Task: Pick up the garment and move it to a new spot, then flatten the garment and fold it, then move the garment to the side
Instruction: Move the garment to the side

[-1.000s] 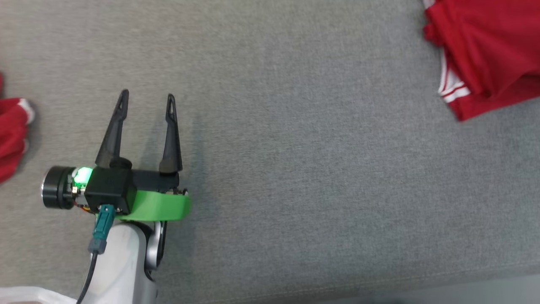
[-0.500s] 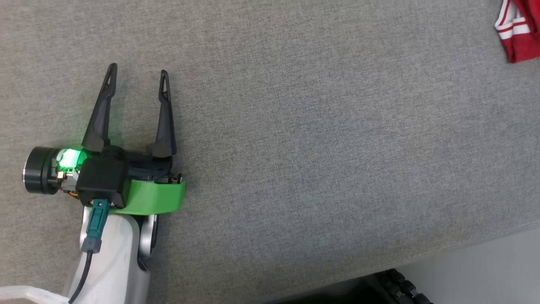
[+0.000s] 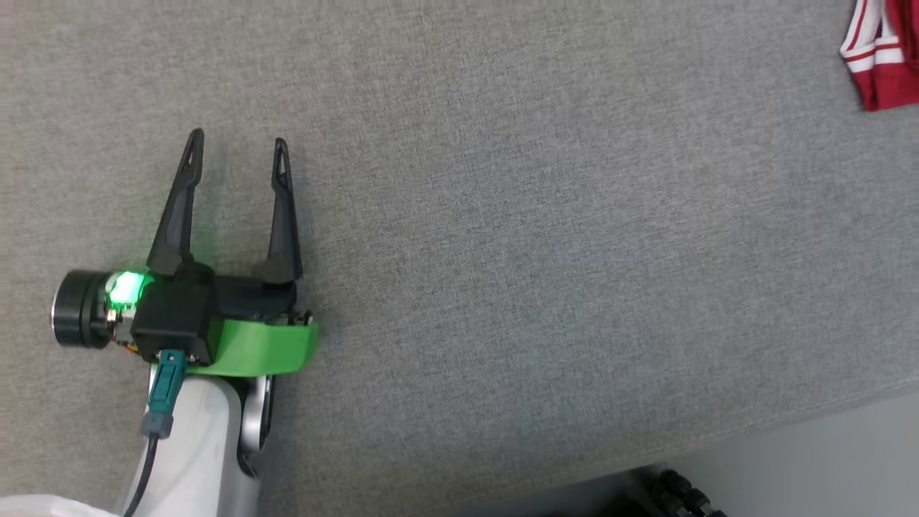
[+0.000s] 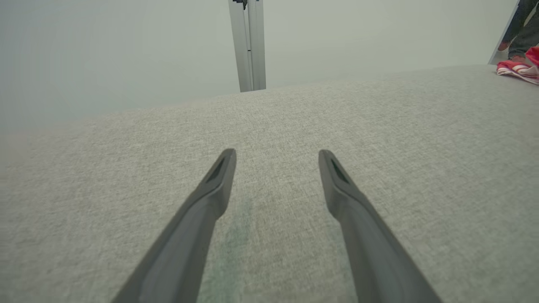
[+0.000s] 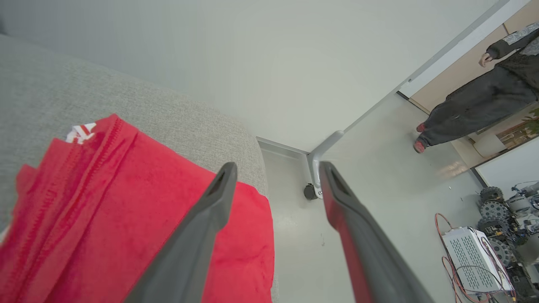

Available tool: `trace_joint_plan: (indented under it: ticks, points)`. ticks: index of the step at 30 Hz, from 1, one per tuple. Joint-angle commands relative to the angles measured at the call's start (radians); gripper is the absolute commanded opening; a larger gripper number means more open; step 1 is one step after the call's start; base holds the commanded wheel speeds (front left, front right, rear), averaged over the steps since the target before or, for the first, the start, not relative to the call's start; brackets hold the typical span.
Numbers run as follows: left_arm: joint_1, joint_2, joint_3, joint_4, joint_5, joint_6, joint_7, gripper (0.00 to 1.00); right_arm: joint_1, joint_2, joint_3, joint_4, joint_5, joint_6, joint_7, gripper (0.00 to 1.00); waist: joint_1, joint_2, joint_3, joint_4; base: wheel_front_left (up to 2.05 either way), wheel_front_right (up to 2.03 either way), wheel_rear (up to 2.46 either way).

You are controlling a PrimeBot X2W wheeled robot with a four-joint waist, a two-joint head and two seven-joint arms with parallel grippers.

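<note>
Head view: one garment [image 3: 890, 75], one gripper [image 3: 238, 141]

Left tool [image 3: 238, 140] and right tool [image 5: 278, 166], each with 2 dark fingers [image 3: 179, 208] (wide apart); pale left forearm [image 3: 201, 445] behind.

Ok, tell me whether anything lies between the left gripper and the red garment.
Nothing visible does. The left gripper hangs open over the grey fabric surface, and bare fabric stretches from it to the red garment, which lies in the head view's upper right corner.
</note>
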Motion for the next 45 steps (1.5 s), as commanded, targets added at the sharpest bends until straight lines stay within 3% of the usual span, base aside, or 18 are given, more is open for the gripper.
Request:
trace_joint_plan:
  ticks: [1, 8, 20, 34, 45]
  points:
    - [0.028, 0.003, 0.009, 0.013, -0.007, 0.007, -0.006, 1.00, 0.003, 0.015, 0.002, -0.013, -0.008, -0.002, -0.008, 1.00, -0.0001, 0.0000, -0.061, 0.013, 0.00, 0.00, 0.00]
    - [0.105, 0.006, 0.043, 0.029, -0.052, 0.014, -0.008, 1.00, 0.116, 0.103, -0.082, -0.200, -0.054, -0.002, -0.008, 1.00, -0.0001, 0.0000, -0.202, 0.041, 0.00, 0.00, 0.00]
    - [0.261, -0.007, 0.091, 0.040, -0.102, 0.001, -0.008, 1.00, 0.499, 0.314, -0.257, -0.492, -0.169, -0.002, -0.008, 1.00, -0.0001, 0.0000, -0.404, 0.108, 0.00, 0.00, 0.00]
    - [0.327, -0.023, 0.123, 0.082, -0.118, -0.029, -0.008, 1.00, 0.939, 0.481, -0.453, -0.713, -0.224, -0.002, -0.008, 1.00, -0.0001, 0.0000, -0.513, 0.136, 0.00, 0.00, 0.00]
    - [0.354, -0.031, 0.148, 0.104, -0.121, -0.052, -0.008, 1.00, 1.170, 0.616, -0.536, -0.839, -0.271, -0.002, -0.008, 1.00, -0.0001, 0.0000, -0.582, 0.139, 0.00, 0.00, 0.00]
